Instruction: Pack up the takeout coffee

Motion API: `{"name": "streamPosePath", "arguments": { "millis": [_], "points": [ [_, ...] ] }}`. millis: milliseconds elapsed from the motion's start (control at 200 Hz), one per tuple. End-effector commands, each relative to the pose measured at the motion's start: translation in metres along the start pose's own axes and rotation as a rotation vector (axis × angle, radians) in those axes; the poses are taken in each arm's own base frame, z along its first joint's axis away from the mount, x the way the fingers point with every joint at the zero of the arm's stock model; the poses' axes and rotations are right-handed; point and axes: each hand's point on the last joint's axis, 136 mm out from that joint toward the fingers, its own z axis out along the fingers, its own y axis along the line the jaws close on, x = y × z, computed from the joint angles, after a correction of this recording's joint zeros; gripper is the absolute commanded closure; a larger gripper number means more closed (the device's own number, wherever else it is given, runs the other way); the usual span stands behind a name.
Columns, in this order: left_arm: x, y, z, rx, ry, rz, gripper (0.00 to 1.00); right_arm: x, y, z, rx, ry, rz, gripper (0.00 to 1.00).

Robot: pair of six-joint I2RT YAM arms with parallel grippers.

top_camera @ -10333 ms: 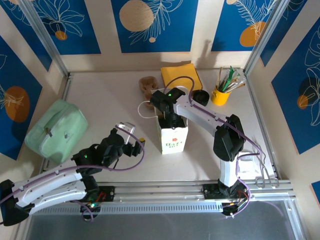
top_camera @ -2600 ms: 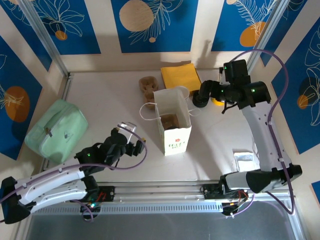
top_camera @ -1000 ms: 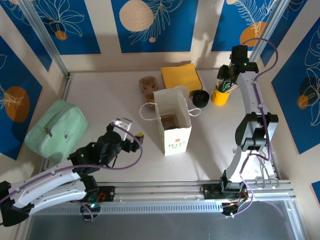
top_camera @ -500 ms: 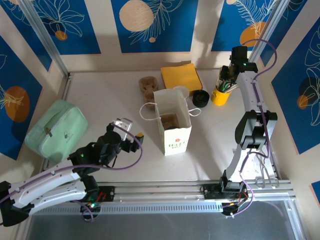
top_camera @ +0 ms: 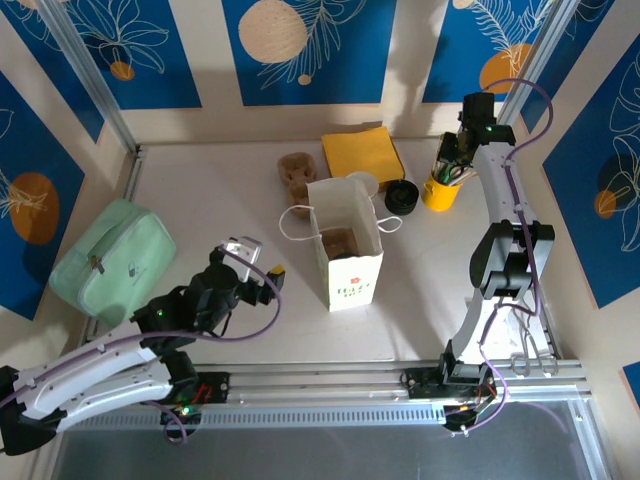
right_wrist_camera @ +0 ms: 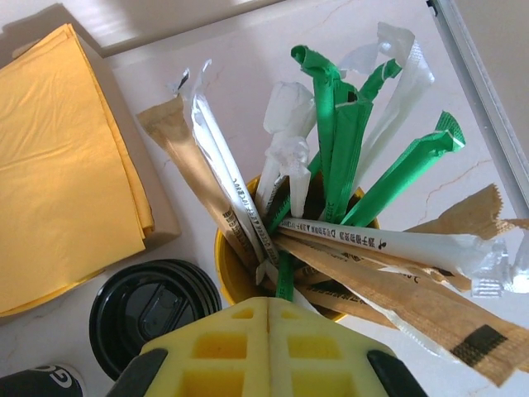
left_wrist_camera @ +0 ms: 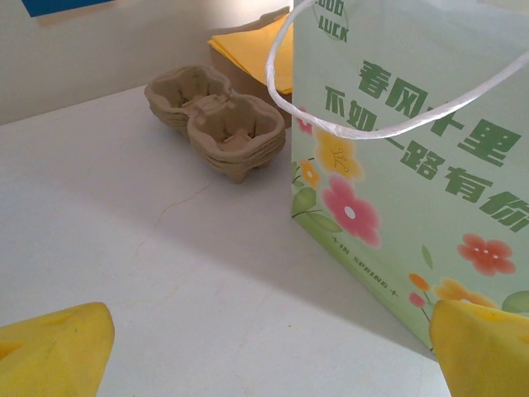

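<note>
The white paper bag (top_camera: 347, 262) stands upright with its mouth open, and a brown cardboard piece (top_camera: 340, 240) lies at its bottom. A stack of black cup lids is outside it, lying on the surface (top_camera: 210, 200) just beyond the bag's far right corner. Farther right of the bag, just beside the lids, the yellow cup (right_wrist_camera: 227, 269) is crammed with green, white and brown wrapped straws and sticks fanning over its rim. The right gripper (right_wrist_camera: 269, 331) hangs over that cup with its fingers closed pad against pad; whether they pinch a straw I cannot tell. Behind the bag lie a stack of yellow napkins (top_camera: 362, 152) and, to their left, nested cardboard cup carriers (left_wrist_camera: 216, 120). The left gripper (left_wrist_camera: 264, 364) hangs high at the bag's near left, fingers spread wide and holding nothing. Left of the bag the surface is bare as far as the green pouch (top_camera: 110, 262) at the edge; the bag's near side and right side are also open, out to the metal rail (top_camera: 400, 370) and the right arm.
</note>
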Motion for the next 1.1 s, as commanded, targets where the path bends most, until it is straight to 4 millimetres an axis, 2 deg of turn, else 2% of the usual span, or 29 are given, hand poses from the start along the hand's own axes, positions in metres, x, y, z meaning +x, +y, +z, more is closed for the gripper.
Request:
{"name": "streamPosePath", "arguments": {
  "millis": [0,295,425,600,685,870,1095],
  "points": [
    [0.005,0.004,-0.001,-0.019,0.007,0.003,0.02,-0.012,0.005,-0.037,-0.014,-0.056,-0.022,0.94],
    [0.005,0.005,-0.002,-0.021,0.005,0.000,0.01,-0.024,0.019,-0.106,-0.051,-0.151,-0.063,0.94],
    [0.003,0.005,-0.003,-0.020,0.001,0.002,0.01,-0.022,0.023,-0.136,-0.080,-0.182,-0.065,0.94],
    [-0.002,0.004,-0.001,-0.023,0.000,0.010,0.01,-0.015,0.038,-0.178,-0.151,-0.222,-0.085,0.94],
    [-0.003,0.001,0.001,-0.018,0.002,0.009,0.01,-0.010,0.051,-0.203,-0.207,-0.247,-0.104,0.94],
    [-0.002,-0.005,0.006,0.000,0.012,0.001,0.01,0.003,0.092,-0.264,-0.428,-0.290,-0.149,0.94],
    [-0.005,-0.009,0.008,0.011,0.014,-0.001,0.01,0.033,0.140,-0.329,-0.733,-0.265,-0.204,0.93]
  ]
}}
